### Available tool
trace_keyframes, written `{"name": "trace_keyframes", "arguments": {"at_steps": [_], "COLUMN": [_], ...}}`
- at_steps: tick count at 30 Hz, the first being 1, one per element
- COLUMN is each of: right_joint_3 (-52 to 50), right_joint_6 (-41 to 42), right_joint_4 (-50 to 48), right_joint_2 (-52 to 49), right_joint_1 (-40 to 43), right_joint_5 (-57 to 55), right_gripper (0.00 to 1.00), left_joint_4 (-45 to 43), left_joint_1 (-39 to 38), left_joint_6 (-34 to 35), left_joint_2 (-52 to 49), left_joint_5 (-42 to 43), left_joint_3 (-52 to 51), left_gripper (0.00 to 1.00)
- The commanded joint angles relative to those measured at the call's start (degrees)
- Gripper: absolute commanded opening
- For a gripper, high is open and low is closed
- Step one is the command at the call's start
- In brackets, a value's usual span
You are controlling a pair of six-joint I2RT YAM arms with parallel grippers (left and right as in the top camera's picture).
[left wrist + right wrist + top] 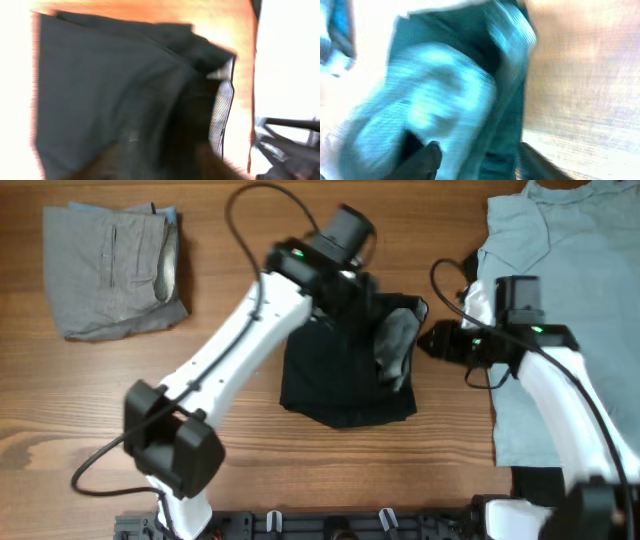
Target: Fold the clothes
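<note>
On the desk (80, 410) we see the light blue T-shirt (530, 240) along the right edge, the black shorts (340, 380) bunched mid-desk, and the grey folded garment (105, 270) in the far left corner. Our left tool (365, 295) hangs over the shorts' far edge, about half open and closing. Our right tool (425, 340), at their right side, has its fingers (430, 157) spread apart.

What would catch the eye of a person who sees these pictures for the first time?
Black shorts lie bunched in the middle of the wooden table, with the left arm reaching over their top edge and the right arm pointing at their right side. A grey folded garment sits at the top left of the overhead view, and a light blue T-shirt lies along the right edge.
</note>
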State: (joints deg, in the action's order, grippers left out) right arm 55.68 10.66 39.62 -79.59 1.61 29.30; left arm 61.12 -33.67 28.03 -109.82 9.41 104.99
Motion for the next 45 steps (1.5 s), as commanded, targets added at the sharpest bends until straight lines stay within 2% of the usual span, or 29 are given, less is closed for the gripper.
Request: {"name": "trace_keyframes", "arguments": {"at_steps": [1,3,7,9,10,12,13,16,18,22,24,25,29,36,37,38,42,45], "right_joint_3": [1.3,1.3,1.1,1.0,1.0,0.9,0.7,-0.8,-1.5,-1.6,-1.6,-1.6,-1.6,1.0,1.8,2.4,3.8,3.8], "right_joint_6": [-0.5,-1.9,-1.8,-4.8,-5.4,-5.5,-5.2,-0.6,4.3,4.3,4.6,4.6,4.6,4.3,4.0,3.5,3.0,3.5], "right_joint_4": [-0.9,-1.1,1.0,0.2,0.1,0.5,0.7,0.5,0.5,-2.0,-3.5,-4.1,-4.2,-1.4,-0.9,-0.6,-0.9,-1.6], "right_joint_2": [5.1,5.4,4.9,4.2,3.9,2.1,0.7,-4.1,-8.1,-16.4,-19.8,-21.6,-23.9,-18.4,-16.1,-14.1,-4.6,-0.2], "right_joint_1": [-1.0,-2.5,-5.0,-6.1,-6.6,-8.2,-9.0,-9.9,-9.8,-9.6,-9.6,-9.6,-9.6,-9.0,-9.0,-9.0,-9.1,-9.1], "right_joint_5": [4.5,7.4,4.0,5.7,5.6,3.2,1.3,-8.4,-13.6,-11.4,-10.6,-9.7,-6.8,-7.0,-6.9,-6.8,-4.7,-3.7], "right_gripper": [0.71,0.71,0.71,0.56,0.53,0.29,0.22,0.09,0.05,0.07,0.08,0.08,0.08,0.14,0.15,0.17,0.23,0.31], "left_joint_4": [1.6,1.7,1.6,1.4,1.2,-0.3,-1.4,-3.6,-4.1,-4.2,-4.1,-4.1,-4.3,-5.1,-6.5,-7.8,-10.5,-11.1], "left_joint_1": [3.8,5.0,5.8,5.8,5.8,5.8,5.8,5.8,5.8,5.7,5.5,5.4,5.2,5.0,5.1,5.3,7.5,11.2], "left_joint_6": [-4.1,-7.0,-8.4,-8.3,-8.3,-8.3,-8.4,-8.4,-8.4,-8.4,-8.4,-8.4,-8.3,-8.3,-8.1,-7.4,3.5,4.6], "left_joint_2": [0.9,0.8,0.8,0.8,0.8,0.8,0.8,0.8,0.8,0.8,0.8,0.8,0.8,0.8,0.8,0.8,0.7,0.5], "left_joint_5": [-0.5,0.1,1.2,1.2,1.2,1.3,1.7,2.8,4.5,7.6,7.7,7.7,7.8,10.0,10.0,9.8,4.3,2.5], "left_joint_3": [0.6,-0.4,-3.2,-4.7,-5.3,-7.4,-8.5,-11.4,-13.0,-16.2,-18.7,-19.9,-25.7,-34.1,-35.8,-37.3,-41.8,-42.3], "left_gripper": [0.04,0.04,0.04,0.04,0.07,0.09,0.10,0.10,0.11,0.28,0.33,0.32,0.18,0.22,0.19,0.15,0.08,0.04]}}
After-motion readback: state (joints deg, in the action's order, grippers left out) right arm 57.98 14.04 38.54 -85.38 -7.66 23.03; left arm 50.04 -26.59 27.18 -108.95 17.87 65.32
